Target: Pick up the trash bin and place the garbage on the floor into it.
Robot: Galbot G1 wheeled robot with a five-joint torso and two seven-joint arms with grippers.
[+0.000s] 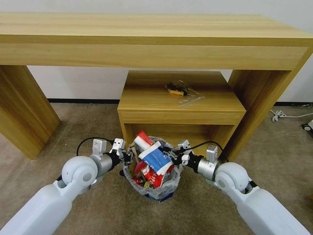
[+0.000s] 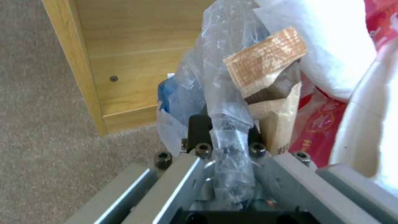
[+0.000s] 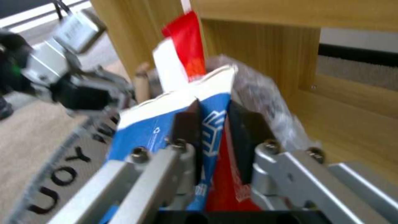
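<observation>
The trash bin [image 1: 162, 188] stands on the beige carpet floor [image 1: 195, 212] before a low wooden table, its white plastic liner [image 2: 224, 71] crinkled around the rim. The garbage [image 1: 150, 163] is heaped above the rim: red wrappers, a wooden stick [image 3: 141, 81] and a brown paper piece [image 2: 265, 59]. My left gripper [image 1: 129, 156] is at the bin's left side, shut on the liner and rim [image 2: 226, 133]. My right gripper [image 1: 171, 153] is at the bin's right side, slightly open around a blue and white wrapper [image 3: 209, 124] on top of the heap.
A low wooden side table [image 1: 182, 112] stands right behind the bin, under a long wooden desk [image 1: 156, 36]. A clear plastic bag [image 1: 182, 91] lies on the low table. White cables [image 1: 280, 115] lie on the carpet at the far right. There is lettering on the bin.
</observation>
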